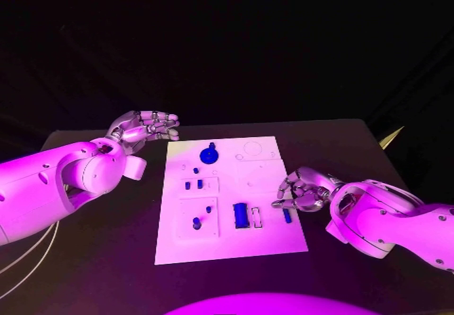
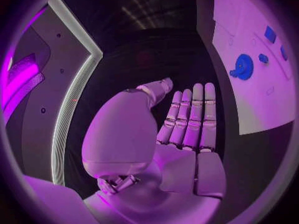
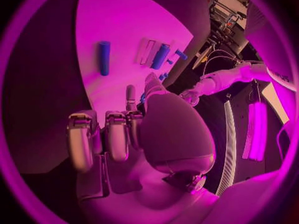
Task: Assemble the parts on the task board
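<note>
We note the task board (image 1: 227, 243) mid-table with blue parts (image 1: 241, 215) lying on it, the left hand (image 1: 147, 126) off its far left corner, fingers straight and holding nothing, the right hand (image 1: 301, 191) at its right edge, fingers curled, grip unclear.

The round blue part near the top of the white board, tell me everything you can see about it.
The round blue part is a flat disc with a small knob sticking out from its far edge and a pale spot at its centre. It looks like a plastic gear with a toothed rim. It lies flat on the white board, near the far edge, left of a faint circle outline. Nothing touches it; the left hand hovers off the board's far left corner, holding nothing.
</note>
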Controlling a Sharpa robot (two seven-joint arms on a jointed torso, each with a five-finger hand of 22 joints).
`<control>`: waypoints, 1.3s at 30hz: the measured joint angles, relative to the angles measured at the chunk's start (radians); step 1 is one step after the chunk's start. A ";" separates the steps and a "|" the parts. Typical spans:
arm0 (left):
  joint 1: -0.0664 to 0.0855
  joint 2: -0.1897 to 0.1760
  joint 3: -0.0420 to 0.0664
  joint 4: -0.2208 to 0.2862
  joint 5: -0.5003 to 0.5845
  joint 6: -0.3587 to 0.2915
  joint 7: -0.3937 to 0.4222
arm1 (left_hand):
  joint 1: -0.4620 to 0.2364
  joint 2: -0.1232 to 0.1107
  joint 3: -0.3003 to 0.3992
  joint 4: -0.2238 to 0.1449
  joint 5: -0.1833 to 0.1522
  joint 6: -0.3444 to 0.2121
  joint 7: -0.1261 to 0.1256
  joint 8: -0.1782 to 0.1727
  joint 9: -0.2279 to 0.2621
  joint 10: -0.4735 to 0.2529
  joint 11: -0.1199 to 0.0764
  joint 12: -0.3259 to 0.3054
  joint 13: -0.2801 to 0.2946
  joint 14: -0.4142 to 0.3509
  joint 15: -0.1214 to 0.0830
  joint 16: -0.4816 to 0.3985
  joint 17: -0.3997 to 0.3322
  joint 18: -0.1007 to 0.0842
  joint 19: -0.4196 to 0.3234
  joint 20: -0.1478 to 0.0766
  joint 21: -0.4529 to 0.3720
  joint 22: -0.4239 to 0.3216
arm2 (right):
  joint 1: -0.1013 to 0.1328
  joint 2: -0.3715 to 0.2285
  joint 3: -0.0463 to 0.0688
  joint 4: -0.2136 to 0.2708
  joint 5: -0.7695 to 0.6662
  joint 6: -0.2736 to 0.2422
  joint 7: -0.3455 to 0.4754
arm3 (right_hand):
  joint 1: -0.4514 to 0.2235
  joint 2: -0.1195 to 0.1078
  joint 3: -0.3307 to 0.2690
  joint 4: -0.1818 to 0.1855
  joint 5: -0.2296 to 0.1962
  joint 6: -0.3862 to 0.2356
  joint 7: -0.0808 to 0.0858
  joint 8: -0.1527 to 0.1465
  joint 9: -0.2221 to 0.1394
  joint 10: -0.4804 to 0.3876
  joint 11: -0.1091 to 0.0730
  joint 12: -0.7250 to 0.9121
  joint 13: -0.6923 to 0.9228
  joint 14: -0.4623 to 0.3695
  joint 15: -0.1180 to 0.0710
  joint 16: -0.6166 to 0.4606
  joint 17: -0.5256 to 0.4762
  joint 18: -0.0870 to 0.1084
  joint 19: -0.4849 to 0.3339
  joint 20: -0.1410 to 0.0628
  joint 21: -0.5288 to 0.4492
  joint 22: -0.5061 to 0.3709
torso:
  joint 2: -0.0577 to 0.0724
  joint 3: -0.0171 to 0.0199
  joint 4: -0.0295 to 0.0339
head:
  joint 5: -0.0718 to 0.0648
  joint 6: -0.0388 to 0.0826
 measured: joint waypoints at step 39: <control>0.000 -0.006 0.000 0.002 0.006 0.005 0.031 | 0.000 0.000 0.000 0.000 0.000 0.000 0.000 0.004 -0.001 0.000 0.000 0.000 -0.001 0.000 0.000 0.000 0.001 0.000 0.007 0.000 -0.004 -0.004 | -0.083 0.029 -0.005 -0.051 -0.178 0.020 -0.106 | -0.025 -0.009 0.006 0.000 -0.008 0.038 -0.011 0.009 0.006 0.003 0.003 -0.002 0.000 0.003 0.003 0.000 0.001 0.000 0.000 0.007 0.000 0.001 | 0.001 -0.0001 0.0028 | -0.004 -0.007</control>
